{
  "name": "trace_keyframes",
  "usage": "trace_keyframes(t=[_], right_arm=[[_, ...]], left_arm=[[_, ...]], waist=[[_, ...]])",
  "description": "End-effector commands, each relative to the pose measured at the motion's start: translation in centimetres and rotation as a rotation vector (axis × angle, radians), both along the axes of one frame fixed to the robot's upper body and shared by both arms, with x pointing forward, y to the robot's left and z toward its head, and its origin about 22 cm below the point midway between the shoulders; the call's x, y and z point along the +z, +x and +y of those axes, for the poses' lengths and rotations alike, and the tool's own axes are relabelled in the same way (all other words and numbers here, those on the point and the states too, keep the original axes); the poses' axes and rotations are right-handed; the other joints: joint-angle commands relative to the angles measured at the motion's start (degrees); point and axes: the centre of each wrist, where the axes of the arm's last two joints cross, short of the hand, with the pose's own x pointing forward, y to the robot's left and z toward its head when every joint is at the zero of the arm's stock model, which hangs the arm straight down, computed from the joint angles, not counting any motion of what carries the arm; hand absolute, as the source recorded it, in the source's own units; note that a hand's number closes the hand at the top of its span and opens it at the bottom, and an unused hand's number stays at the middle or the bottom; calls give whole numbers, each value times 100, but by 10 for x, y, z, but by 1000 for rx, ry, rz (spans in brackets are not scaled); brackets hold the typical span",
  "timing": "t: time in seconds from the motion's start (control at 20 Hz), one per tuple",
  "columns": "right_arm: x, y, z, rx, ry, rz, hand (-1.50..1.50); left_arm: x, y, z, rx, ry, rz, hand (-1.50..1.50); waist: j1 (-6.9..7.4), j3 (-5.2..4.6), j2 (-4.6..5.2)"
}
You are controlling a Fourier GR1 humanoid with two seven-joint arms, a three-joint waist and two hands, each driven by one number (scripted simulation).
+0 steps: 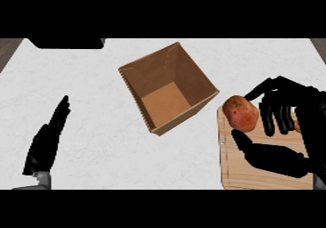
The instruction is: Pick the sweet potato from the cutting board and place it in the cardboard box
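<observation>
A reddish-brown sweet potato (241, 114) sits at the upper left corner of the wooden cutting board (258, 173) on the right. My right hand (284, 111) is around it: the fingers curve over its top and right side and the thumb reaches up just below it, without closing on it. The open cardboard box (169, 87) stands left of the board in the middle of the counter, tilted in view, with nothing inside. My left hand (46, 142) rests open at the lower left, fingers straight and pointing up.
A dark object (67, 42) lies at the counter's far left edge. Wood-toned strips show at both upper corners beyond the white counter (93, 111).
</observation>
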Motion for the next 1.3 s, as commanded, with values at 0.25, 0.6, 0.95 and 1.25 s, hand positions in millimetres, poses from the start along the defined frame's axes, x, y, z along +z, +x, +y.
trace_keyframes(t=[0.25,0.6,0.95,1.25], right_arm=[[36,69,60,7,-14,49,150],[5,118,107,15,-25,143,150],[-51,143,143,-21,-105,241,150],[-71,178,145,-85,-5,329,-150]], left_arm=[[0,4,11,1,-6,-6,0],[-1,-1,0,-8,3,-6,0],[-1,21,8,-11,-14,-12,0],[-3,12,-6,-30,-17,-1,0]], waist=[[15,1,13],[44,4,20],[69,1,42],[142,3,51]])
